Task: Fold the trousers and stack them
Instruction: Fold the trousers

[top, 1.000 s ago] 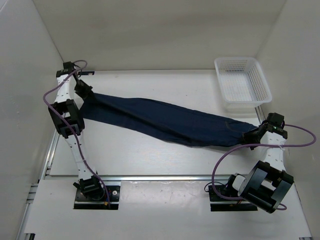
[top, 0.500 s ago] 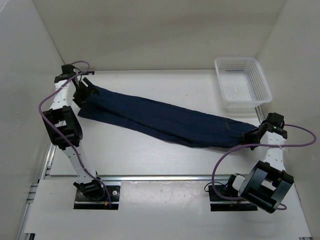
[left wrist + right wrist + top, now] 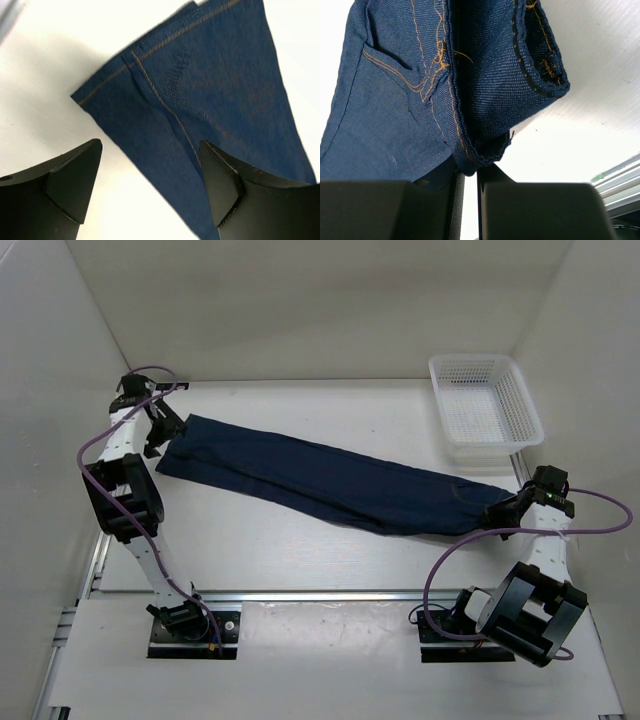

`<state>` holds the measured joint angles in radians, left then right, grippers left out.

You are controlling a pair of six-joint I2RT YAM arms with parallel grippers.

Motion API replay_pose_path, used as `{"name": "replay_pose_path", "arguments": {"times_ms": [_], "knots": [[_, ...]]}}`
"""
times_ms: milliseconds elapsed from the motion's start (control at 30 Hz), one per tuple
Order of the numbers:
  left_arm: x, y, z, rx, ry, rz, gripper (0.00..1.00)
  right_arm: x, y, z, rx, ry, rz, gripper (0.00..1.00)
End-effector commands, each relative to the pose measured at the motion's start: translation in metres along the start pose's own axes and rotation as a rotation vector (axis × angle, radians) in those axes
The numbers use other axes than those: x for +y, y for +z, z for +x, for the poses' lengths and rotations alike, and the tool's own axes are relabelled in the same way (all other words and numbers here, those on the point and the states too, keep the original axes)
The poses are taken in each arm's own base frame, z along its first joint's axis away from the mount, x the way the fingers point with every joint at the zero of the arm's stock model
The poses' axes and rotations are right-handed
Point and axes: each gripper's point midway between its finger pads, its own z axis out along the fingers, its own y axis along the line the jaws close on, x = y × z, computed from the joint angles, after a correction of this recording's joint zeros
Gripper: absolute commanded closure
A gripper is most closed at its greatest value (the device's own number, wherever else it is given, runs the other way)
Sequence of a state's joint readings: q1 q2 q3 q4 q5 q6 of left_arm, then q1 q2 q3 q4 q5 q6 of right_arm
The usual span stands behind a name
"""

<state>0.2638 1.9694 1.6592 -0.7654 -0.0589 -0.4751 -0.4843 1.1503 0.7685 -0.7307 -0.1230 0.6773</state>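
Jeans (image 3: 330,478) are stretched out diagonally across the table (image 3: 300,550), far left to near right. My right gripper (image 3: 469,172) is pinched tight on the waistband end. My left gripper (image 3: 150,150) hangs over the leg hems with its fingers wide apart, gripping nothing.
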Motion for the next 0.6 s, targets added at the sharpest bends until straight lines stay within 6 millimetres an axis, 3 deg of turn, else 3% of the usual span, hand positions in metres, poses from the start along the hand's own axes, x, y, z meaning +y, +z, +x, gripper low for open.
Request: {"name": "replay_pose_path", "arguments": {"times_ms": [0, 133, 300, 567], "knots": [[-0.001, -0.024, -0.030, -0.158, -0.048, -0.021, 0.10, 0.003, -0.003, -0.002, -0.022, -0.009, -0.030, 1.00], [-0.015, -0.015, -0.031, -0.200, -0.056, 0.045, 0.10, 0.006, -0.003, -0.003, -0.023, -0.011, -0.043, 1.00], [-0.017, 0.004, -0.022, -0.157, -0.065, 0.051, 0.17, 0.006, -0.003, -0.003, -0.023, -0.011, -0.043, 1.00], [-0.021, 0.056, 0.001, -0.041, -0.082, 0.051, 0.29, 0.006, -0.003, -0.003, -0.023, -0.011, -0.043, 1.00]]}}
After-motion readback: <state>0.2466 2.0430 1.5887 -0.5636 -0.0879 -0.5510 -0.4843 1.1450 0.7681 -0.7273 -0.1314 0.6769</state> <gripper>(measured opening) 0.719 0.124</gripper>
